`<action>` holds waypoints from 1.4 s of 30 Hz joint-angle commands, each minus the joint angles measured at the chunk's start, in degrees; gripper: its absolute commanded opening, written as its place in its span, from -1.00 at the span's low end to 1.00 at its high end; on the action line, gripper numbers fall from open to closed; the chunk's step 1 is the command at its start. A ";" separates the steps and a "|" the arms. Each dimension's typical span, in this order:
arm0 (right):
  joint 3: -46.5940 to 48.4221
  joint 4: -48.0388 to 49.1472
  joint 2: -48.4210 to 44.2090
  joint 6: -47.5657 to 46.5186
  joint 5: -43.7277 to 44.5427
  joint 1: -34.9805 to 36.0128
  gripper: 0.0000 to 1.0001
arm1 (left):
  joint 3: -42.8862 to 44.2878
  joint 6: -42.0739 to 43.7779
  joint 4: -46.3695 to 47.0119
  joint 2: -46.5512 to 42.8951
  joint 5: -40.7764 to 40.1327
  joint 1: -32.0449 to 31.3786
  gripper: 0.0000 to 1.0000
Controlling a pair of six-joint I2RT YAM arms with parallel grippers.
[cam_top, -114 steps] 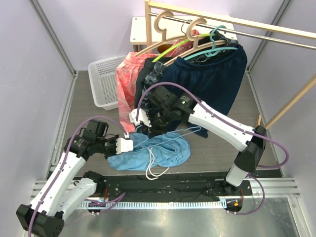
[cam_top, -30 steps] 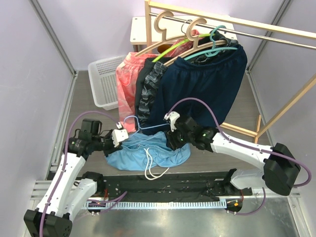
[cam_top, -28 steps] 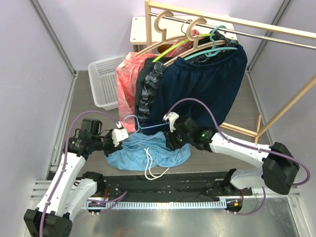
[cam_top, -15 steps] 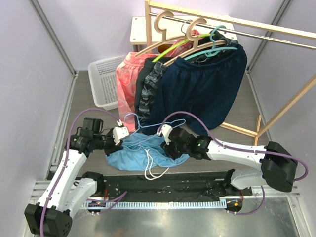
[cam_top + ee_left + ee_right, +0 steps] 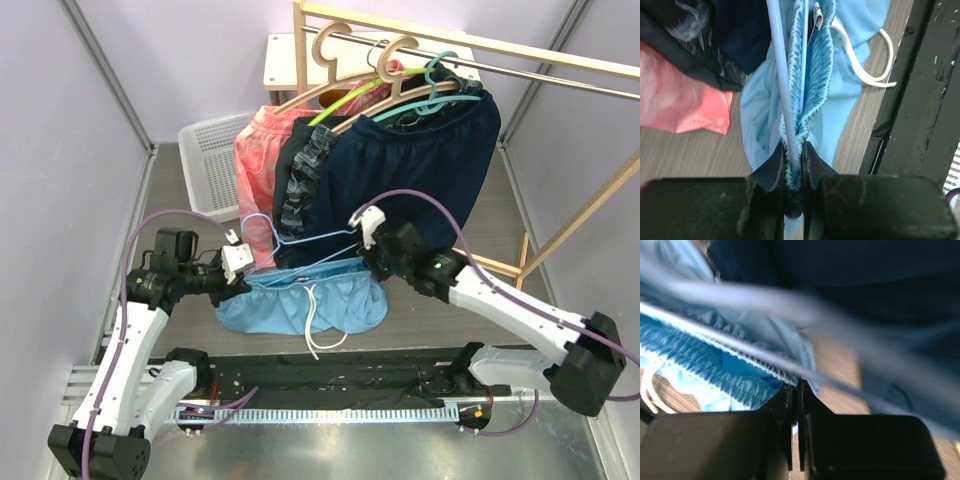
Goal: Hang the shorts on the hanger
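The light-blue shorts (image 5: 300,305) hang stretched between my two grippers, their white drawstring (image 5: 312,325) dangling in front. The pale-blue wire hanger (image 5: 272,238) lies along the waistband, its hook up at the left. My left gripper (image 5: 236,277) is shut on the left end of the waistband together with the hanger wire; in the left wrist view the wire (image 5: 781,75) and shorts (image 5: 850,100) run out of the jaws of the gripper (image 5: 794,155). My right gripper (image 5: 366,262) is shut on the right end; in the right wrist view the gripper (image 5: 794,387) pinches the waistband (image 5: 715,370) at the wire (image 5: 730,342).
Behind stands a wooden clothes rack (image 5: 450,45) with navy shorts (image 5: 420,170), coral-pink shorts (image 5: 258,160) and a dark garment on other hangers. A white basket (image 5: 210,160) sits at the back left. The rack's foot bar (image 5: 490,262) lies at right, a black rail (image 5: 330,375) in front.
My right gripper has moved down and to the right, drawing the waistband taut. The shorts have risen from a heap on the floor to hang spread along the hanger. My left gripper shifted slightly.
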 commanded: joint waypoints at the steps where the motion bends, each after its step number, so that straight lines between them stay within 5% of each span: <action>1: 0.85 -9.08 -5.84 -0.67 5.06 -4.99 -0.98 | 2.15 0.70 -1.57 -1.28 0.14 1.04 -1.00; 14: 0.75 -12.16 -7.44 -2.15 -5.48 -26.70 -0.98 | -0.83 20.48 -11.86 -3.13 -3.73 1.04 -1.00; 27: 9.10 -15.85 -7.43 -6.80 -9.00 -27.50 -0.99 | 2.42 21.89 -10.10 9.61 -16.21 -0.80 -0.99; 39: 13.68 -19.80 -4.89 -6.54 -18.93 -25.58 -0.98 | 7.68 8.80 -4.83 14.54 -22.55 -16.35 -1.00; 41: 14.47 -21.47 -4.80 -6.98 -20.43 -22.85 -0.70 | 9.53 6.16 -4.22 15.24 -21.50 -16.62 -0.99; 42: 14.64 -22.09 -5.41 -8.02 -21.30 -22.41 -0.25 | 9.89 5.72 -3.95 15.16 -20.71 -16.71 -1.00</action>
